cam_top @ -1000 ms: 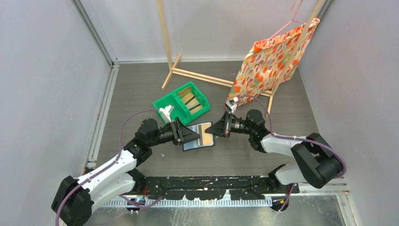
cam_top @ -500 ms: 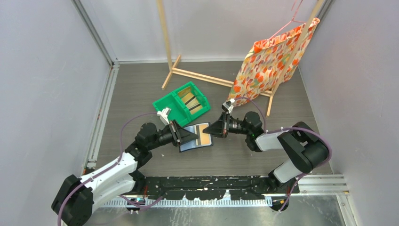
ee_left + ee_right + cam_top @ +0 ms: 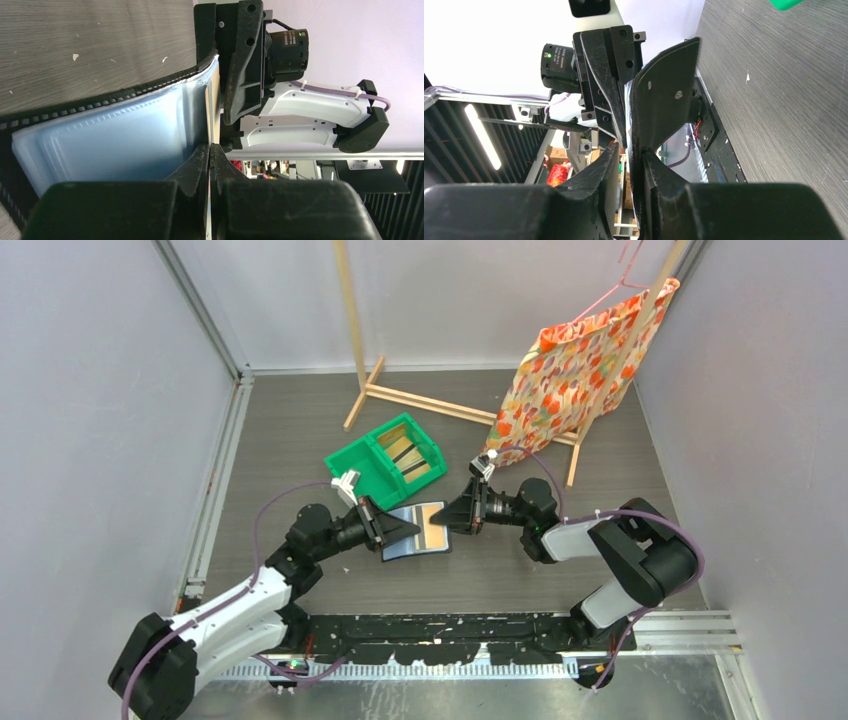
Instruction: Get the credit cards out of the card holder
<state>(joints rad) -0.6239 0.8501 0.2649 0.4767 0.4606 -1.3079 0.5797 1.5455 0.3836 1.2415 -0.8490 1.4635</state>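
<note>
The card holder (image 3: 412, 537), a dark wallet with grey-blue inner pockets, is held open off the table between my two grippers. An orange credit card (image 3: 437, 524) shows in its right half. My left gripper (image 3: 403, 529) is shut on the thin pale edge of a credit card (image 3: 214, 102) that sticks out beside the grey-blue pocket (image 3: 115, 135); its jaws (image 3: 210, 146) are pressed together on it. My right gripper (image 3: 452, 517), slightly open, has the holder's dark stitched outer flap (image 3: 664, 95) between its fingers (image 3: 631, 152). The left gripper also shows in the right wrist view (image 3: 604, 75).
A green two-compartment bin (image 3: 352, 458) stands just behind the holder, with tan cards (image 3: 405, 455) in it. A wooden rack (image 3: 420, 400) stands at the back, and an orange flowered cloth (image 3: 575, 365) hangs at the back right. Grey walls close in both sides.
Both grippers and the card holder between them have shifted slightly left. The right elbow has shifted left too. The left gripper has closed, and the right one has opened slightly.
</note>
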